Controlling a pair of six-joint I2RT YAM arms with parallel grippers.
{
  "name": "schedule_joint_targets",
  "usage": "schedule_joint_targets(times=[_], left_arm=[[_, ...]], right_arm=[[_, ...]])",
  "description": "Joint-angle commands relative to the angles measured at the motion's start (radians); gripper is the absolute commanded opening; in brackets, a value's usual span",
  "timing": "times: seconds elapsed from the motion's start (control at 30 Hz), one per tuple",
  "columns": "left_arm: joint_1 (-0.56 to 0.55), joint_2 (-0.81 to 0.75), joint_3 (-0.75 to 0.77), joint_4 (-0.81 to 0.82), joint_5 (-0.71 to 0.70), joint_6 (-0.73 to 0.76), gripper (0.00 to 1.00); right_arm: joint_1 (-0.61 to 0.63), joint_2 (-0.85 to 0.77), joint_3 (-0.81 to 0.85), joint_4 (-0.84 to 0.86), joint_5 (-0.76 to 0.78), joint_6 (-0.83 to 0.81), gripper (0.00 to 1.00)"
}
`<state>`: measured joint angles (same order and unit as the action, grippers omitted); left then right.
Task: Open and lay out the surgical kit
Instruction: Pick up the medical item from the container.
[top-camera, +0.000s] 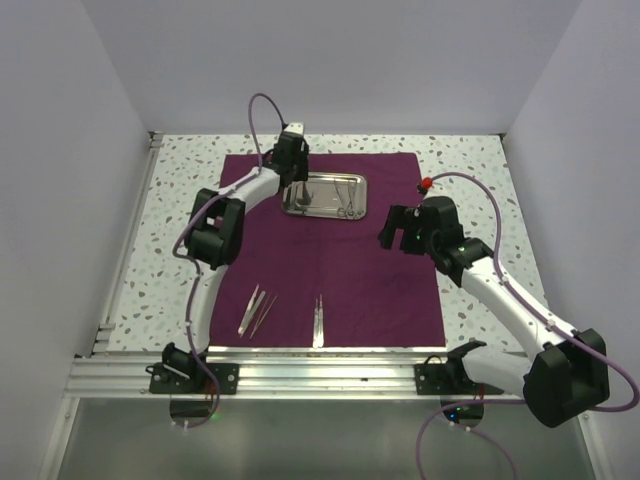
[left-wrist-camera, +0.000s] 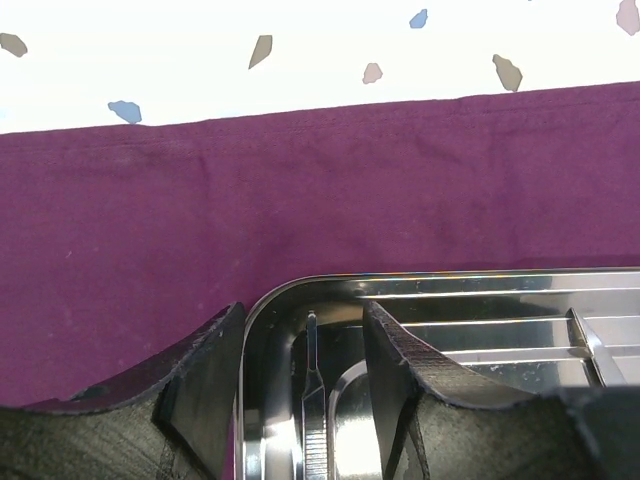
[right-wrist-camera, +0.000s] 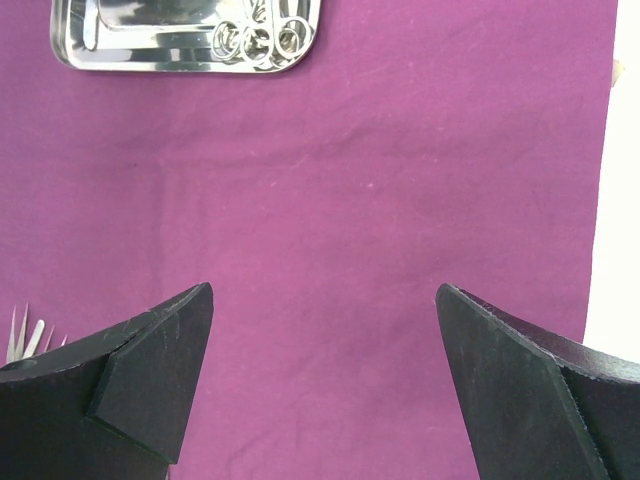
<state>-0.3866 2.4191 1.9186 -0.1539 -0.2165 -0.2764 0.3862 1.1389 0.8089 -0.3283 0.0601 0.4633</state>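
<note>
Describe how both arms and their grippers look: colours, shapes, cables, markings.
The left arm and right arm are white tubular links joined by bulky black joint housings, with thin lilac cables looping off them. The left gripper and right gripper have matte black, wedge-shaped fingers with rough edges. A small red knob sits by the right arm's cable. No lettering is visible.

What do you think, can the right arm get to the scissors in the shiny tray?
Probably yes. The right gripper hangs open over bare purple cloth, with nothing lying between it and the ring-handled scissors at the right end of the steel tray. The left gripper is at the other end.
</note>
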Motion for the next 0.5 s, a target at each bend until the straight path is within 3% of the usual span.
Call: schedule_joint_targets(times=[0.0, 0.47], left_arm=[[-0.006, -0.055, -0.030, -0.010, 0.006, 0.000, 0.54], [-0.069, -0.195, -0.156, 0.085, -0.175, 0.040, 0.50]], right_arm=[[0.003, -0.001, 0.003, 0.034, -0.005, 0.006, 0.97], [0.003, 0.005, 0.003, 0.034, -0.011, 0.006, 0.98]])
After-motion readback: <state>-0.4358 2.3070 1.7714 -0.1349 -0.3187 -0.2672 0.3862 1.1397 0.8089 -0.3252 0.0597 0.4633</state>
